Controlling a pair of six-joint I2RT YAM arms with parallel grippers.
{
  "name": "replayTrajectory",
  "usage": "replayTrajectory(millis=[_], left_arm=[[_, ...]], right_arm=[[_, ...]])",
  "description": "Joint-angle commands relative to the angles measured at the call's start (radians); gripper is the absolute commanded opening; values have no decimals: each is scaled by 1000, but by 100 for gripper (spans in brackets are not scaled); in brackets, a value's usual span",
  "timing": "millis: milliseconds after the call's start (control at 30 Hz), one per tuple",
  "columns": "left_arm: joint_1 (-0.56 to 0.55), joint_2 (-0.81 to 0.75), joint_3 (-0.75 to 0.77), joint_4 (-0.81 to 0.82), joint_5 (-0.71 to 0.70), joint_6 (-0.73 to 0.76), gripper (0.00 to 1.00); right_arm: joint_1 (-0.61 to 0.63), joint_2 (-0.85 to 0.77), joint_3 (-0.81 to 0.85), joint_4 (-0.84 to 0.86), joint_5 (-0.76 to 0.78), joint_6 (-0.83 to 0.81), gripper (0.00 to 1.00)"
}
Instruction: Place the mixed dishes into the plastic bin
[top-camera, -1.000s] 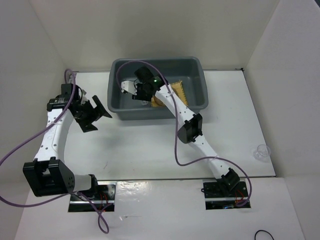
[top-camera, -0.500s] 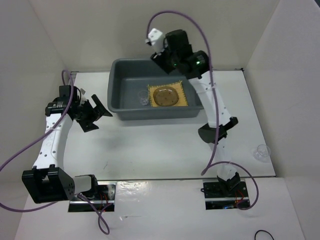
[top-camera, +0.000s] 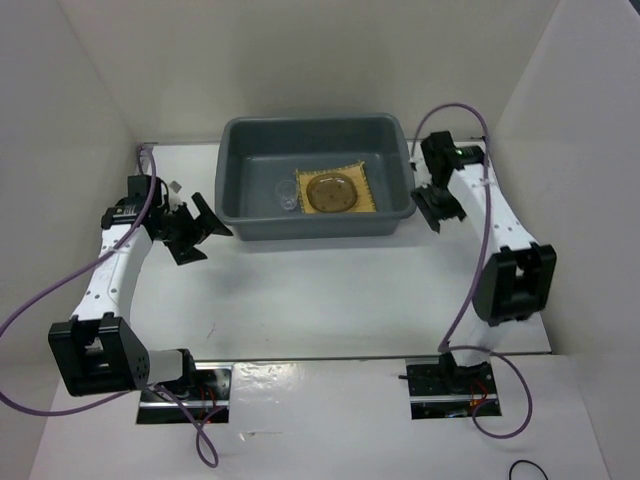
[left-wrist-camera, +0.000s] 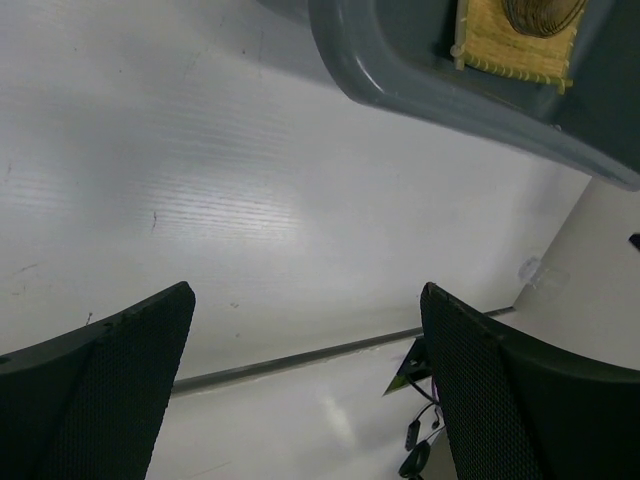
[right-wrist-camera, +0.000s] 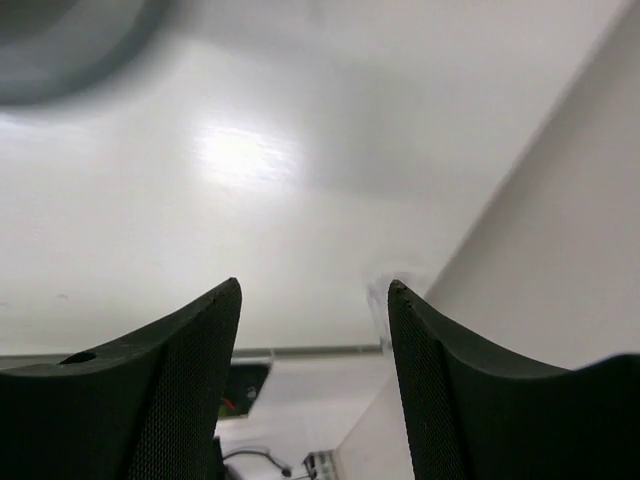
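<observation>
— white walls box in a white table (top-camera: 320, 290), seen from the top camera. where does the plastic bin (top-camera: 315, 226) sit?
— at the far middle, open side up. its long axis runs left to right, along the back wall.
— and the dishes?
— inside it. the yellow mat (top-camera: 362, 180) lies flat on the bin floor, right of centre, its edges roughly square to the bin walls. a round clear plate (top-camera: 329, 192) rests on the mat. a small clear cup (top-camera: 287, 197) stands just beside the mat's left edge.
— the arms?
— the left gripper (top-camera: 204, 232) hovers over the table near the bin's near-left corner, spread wide and holding nothing. the right gripper (top-camera: 432, 210) hangs just outside the bin's right wall. from up here i cannot tell its gap.
— left wrist camera?
— two dark fingers (left-wrist-camera: 110, 370) stand far apart with bare table between them, gripping nothing. the bin's rounded corner crosses the top of the view, and inside it the mat's frayed edge and a bit of the plate show.
— right wrist camera?
— its fingers (right-wrist-camera: 150, 390) are parted too, with nothing between them, over white table. a blurred grey curve of the bin sits in the top-left corner, and a wall rises on the right.
</observation>
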Motion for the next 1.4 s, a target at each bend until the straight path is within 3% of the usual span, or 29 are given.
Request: replayTrajectory(millis=[0, 167, 467, 733, 1167, 1367], left_arm=[[-1, 31, 38, 47, 33, 22, 100], [-11, 61, 58, 38, 42, 31, 100], [-11, 81, 85, 5, 33, 40, 100], [-11, 100, 104, -4, 33, 31, 100], [-11, 109, 114, -15, 65, 51, 100], [-11, 100, 81, -4, 74, 82, 100]], right_arm=[[-44, -192, -226, 92, 109, 45, 66], [-104, -376, -490, 192, 298, 45, 67], [-220, -399, -674, 224, 275, 125, 69], [-251, -390, -813, 304, 285, 191, 69], [-270, -381, -778, 328, 338, 174, 69], [-410, -368, -766, 338, 286, 117, 69]])
